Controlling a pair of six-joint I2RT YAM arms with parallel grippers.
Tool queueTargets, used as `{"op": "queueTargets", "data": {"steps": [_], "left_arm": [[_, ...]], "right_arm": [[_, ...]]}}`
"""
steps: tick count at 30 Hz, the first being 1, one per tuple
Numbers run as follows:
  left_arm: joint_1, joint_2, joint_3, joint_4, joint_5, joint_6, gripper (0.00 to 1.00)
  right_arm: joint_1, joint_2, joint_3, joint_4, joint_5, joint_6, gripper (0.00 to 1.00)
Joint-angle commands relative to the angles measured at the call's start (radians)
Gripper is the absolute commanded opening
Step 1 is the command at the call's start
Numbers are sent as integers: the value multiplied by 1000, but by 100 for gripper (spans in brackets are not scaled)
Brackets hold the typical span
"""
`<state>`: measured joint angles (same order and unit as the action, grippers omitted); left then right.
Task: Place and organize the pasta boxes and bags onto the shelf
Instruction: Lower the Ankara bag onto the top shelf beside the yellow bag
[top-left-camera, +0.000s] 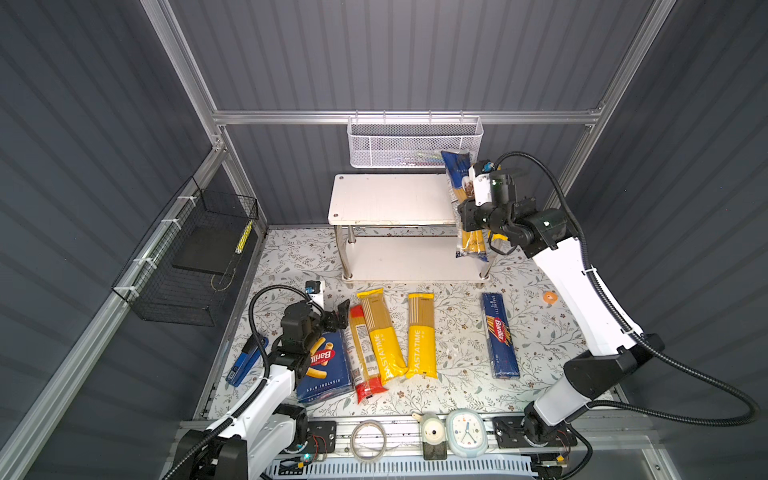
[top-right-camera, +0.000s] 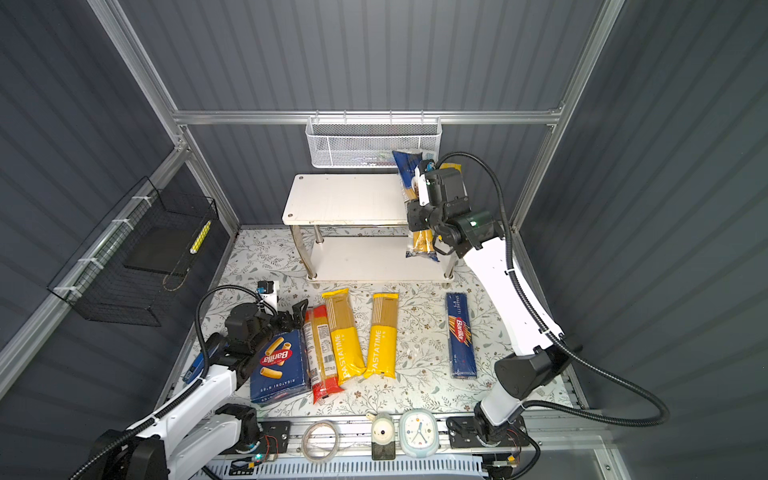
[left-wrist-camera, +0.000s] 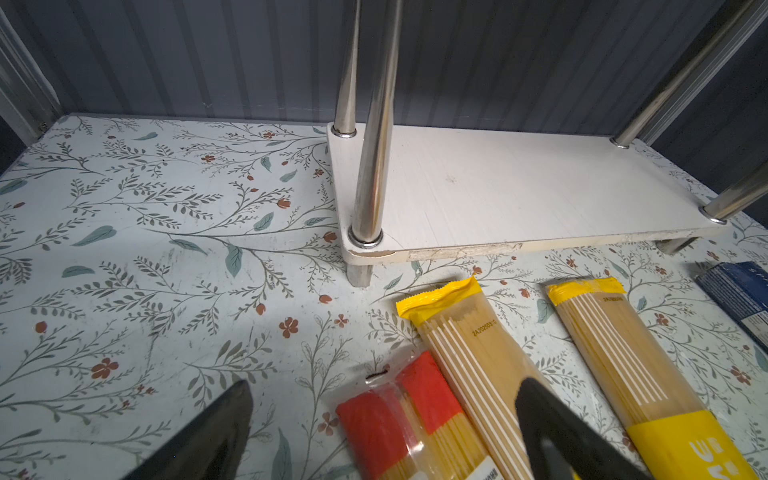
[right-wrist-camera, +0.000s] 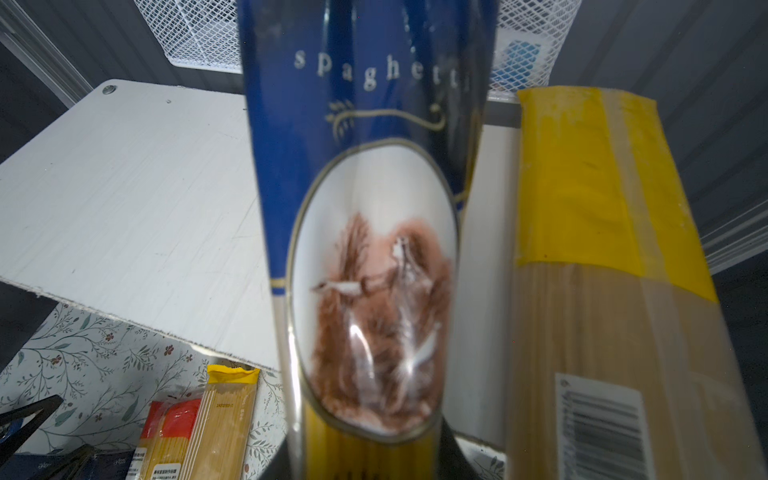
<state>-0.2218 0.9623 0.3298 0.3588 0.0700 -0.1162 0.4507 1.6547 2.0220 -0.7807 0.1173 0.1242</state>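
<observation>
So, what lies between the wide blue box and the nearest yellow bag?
A clear spaghetti bag with red ends lies there, close against both the box and the yellow bag. Both top views show it.

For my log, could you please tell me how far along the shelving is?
Apparently done: the yellow-ended bag lies on the shelf top. In hand: the right tool holds the dark-blue bag there. Left: rigatoni box, spaghetti box, red-ended bag, two PASTATIME bags on the table.

Dark grey ribbed walls (top-left-camera: 415, 54), alu frame (top-left-camera: 291, 117). Floral tabletop (top-left-camera: 457, 353); white mesh basket (top-left-camera: 411, 145) rear, black wire basket (top-left-camera: 187, 266) left.
</observation>
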Motion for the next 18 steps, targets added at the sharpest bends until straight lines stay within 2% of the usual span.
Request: {"op": "queueTargets", "data": {"steps": [1,18], "left_arm": [[-4,0,5,-19,-10,-8,100],[-4,4,6,-18,-10,-9,100]], "right_arm": [[-9,-4,94,88,-12,-20,15],[-57,108,203,50,-15,-5,18]]}}
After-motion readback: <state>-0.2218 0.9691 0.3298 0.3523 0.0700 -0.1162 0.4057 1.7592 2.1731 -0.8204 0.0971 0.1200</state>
